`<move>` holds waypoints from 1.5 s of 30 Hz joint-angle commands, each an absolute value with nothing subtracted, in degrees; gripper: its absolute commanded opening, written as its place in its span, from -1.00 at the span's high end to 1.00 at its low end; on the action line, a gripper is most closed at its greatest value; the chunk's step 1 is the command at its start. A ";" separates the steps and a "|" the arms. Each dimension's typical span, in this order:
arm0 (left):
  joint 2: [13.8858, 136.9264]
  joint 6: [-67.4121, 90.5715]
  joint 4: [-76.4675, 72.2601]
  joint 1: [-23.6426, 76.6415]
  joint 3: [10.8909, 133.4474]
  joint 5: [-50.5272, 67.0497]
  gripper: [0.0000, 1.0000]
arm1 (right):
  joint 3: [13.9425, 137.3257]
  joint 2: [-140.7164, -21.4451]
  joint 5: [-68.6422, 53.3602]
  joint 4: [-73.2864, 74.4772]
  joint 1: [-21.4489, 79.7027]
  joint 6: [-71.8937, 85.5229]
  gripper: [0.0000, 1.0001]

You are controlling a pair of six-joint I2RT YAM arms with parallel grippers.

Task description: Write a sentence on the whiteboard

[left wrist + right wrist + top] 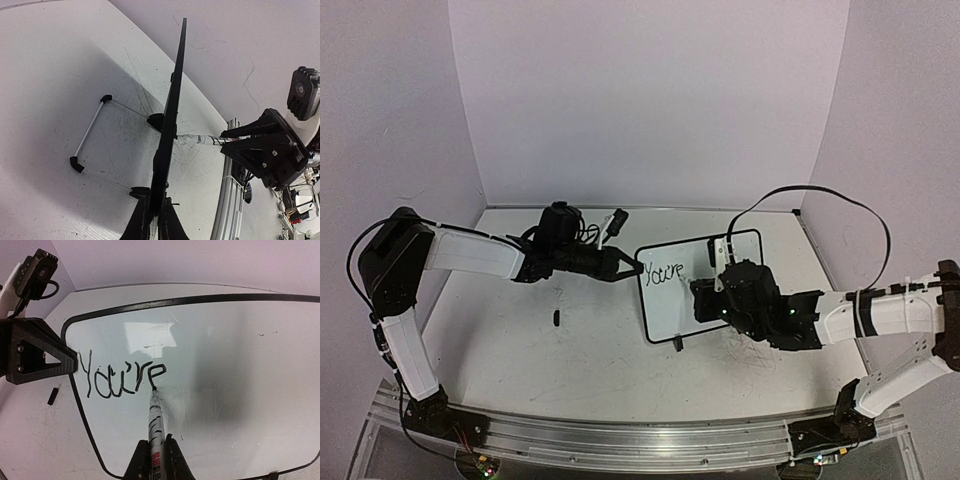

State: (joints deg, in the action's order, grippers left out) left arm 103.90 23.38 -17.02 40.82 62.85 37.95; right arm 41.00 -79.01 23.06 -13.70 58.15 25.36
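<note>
Toward 1 o'clock from the centre of the surface (570, 370) stands the whiteboard (665, 310), propped on edge and leaning back on a wire stand (90, 130) whose two legs and cross bar lie on the surface behind it. Its long axis runs roughly from 9 o'clock to 3 o'clock, and its written face points toward 6 o'clock, to the arm bases. Seen from the left wrist the board appears edge-on as a thin black line, with two small black feet at its base. The left end effector (634, 268) reaches in from 9 o'clock and is clamped on the board's left frame edge, one finger on each side. The right end effector (705, 290) comes in from 4 o'clock and is closed around a marker (155, 420), whose barrel points toward 12 o'clock in the right wrist view. The marker tip touches the board face at the foot of the last letter. The word "You're" (122, 377) is written in black along the left part of the face. A small black piece (556, 318) lies on the surface at 8 o'clock from the board, apart from it; what it is cannot be determined.
</note>
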 commanded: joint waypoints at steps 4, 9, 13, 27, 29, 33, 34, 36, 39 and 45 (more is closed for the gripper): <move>103.09 22.69 -16.88 40.17 62.93 38.13 1.00 | 40.15 -76.35 27.82 -10.89 57.73 25.50 1.00; 102.93 22.36 -16.88 40.17 62.69 37.77 1.00 | 38.22 -69.51 22.69 -17.87 57.74 20.18 1.00; 102.05 22.29 -16.79 40.18 62.11 37.02 1.00 | 36.93 -65.45 21.91 -18.64 56.65 12.69 1.00; 100.99 20.02 -13.11 40.17 62.52 34.24 1.00 | 38.35 -68.95 18.94 -17.84 54.94 3.14 1.00; 100.89 19.30 -12.74 40.17 62.40 33.57 1.00 | 37.80 -69.13 19.80 -17.84 54.98 3.00 1.00; 100.98 19.01 -12.40 40.17 62.47 33.22 1.00 | 37.99 -69.91 18.14 -17.28 54.95 2.23 1.00; 100.99 18.95 -12.39 40.17 62.54 33.32 1.00 | 38.00 -69.95 18.27 -17.17 54.96 2.33 1.00; 100.91 18.74 -12.39 40.17 62.54 33.20 1.00 | 37.69 -69.89 19.39 -17.15 54.97 2.92 1.00; 100.73 18.48 -12.31 40.17 62.46 32.89 1.00 | 36.90 -69.50 19.94 -17.61 55.09 3.07 1.00; 100.90 18.20 -12.23 40.17 62.59 32.96 1.00 | 33.68 -66.94 22.53 -21.80 55.39 3.78 1.00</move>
